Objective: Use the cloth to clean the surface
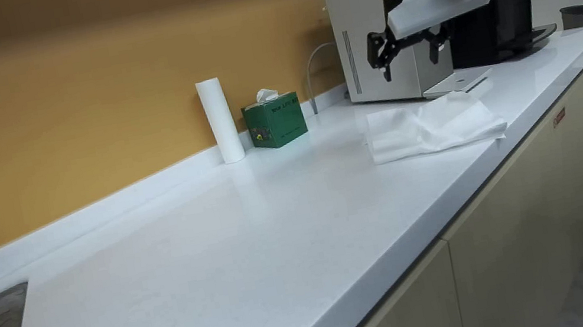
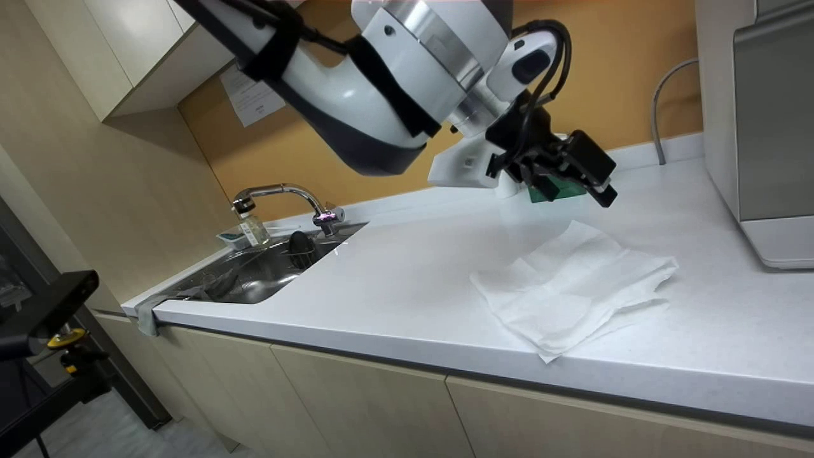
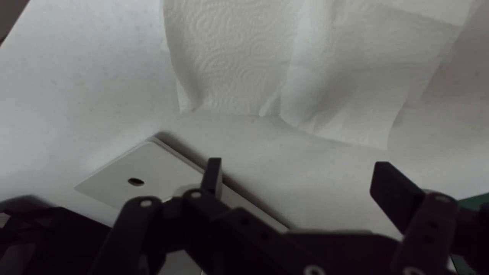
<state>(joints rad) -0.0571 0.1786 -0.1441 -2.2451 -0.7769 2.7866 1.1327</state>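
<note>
White and rumpled, the cloth lies in an exterior view near the front of the worktop, loose and unheld, while the pincer hangs in the air beyond it with nothing between its jaws. The paper roll and green tissue box stand at the back of the worktop, presumably so they stay out of the wiping path; the pale machine sits further along, likely for the same reason. In an exterior view the cloth is spread out rather than balled, one corner reaching the front edge, which should give broad contact for wiping but little height to grab. The sink with its tap lies well apart. The pincer leans down clear of the cloth, so the grasp seems the step to come. In the wrist view the fingers stand wide apart, released, and the cloth lies past their tips; its raised fold probably offers the best bite. A pale plate with a hole shows near one finger, so travelling towards the cloth before lowering would be wise. The embossed texture looks papery, and a hard tug might tear it.
</note>
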